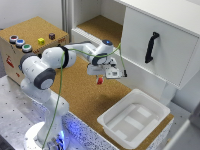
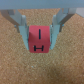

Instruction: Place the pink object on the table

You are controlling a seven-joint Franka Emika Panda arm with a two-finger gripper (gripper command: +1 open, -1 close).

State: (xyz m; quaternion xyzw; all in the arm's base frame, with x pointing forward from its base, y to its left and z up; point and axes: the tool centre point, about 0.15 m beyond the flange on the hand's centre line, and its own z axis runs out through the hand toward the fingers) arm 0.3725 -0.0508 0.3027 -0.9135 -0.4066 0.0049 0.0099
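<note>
Near, lower right of the exterior frame: an empty white plastic tray (image 1: 134, 121) sits at the front corner of the brown cork-topped bench (image 1: 80, 92). One tray corner reaches the bench's white speckled edge (image 1: 92, 134). The white robot arm (image 1: 47, 70) rises from its base at lower left of the frame, beside the bench.

Mid-frame: a broad strip of bare cork runs from the tray up toward the frame's centre. The end effector (image 1: 102, 77) hangs over this strip, above the cork and apart from it in the exterior view. Nothing else stands on the cork right under it.

End effector state: fingers closed on the small reddish-pink blocky object (image 1: 100, 80). In the wrist view the pink object (image 2: 39, 38) sits squarely between the two grey fingers (image 2: 22, 31), touching both. Its near face carries dark marks like an "H". Cork fills the background around it. Object is held off the bench, not resting on it.

Far, upper left of the frame: a cork-topped wooden box (image 1: 32, 40) with coloured buttons, well apart from the end effector. Upper right: a white cabinet (image 1: 160, 45) with a black handle, its front near the bench's far side.
</note>
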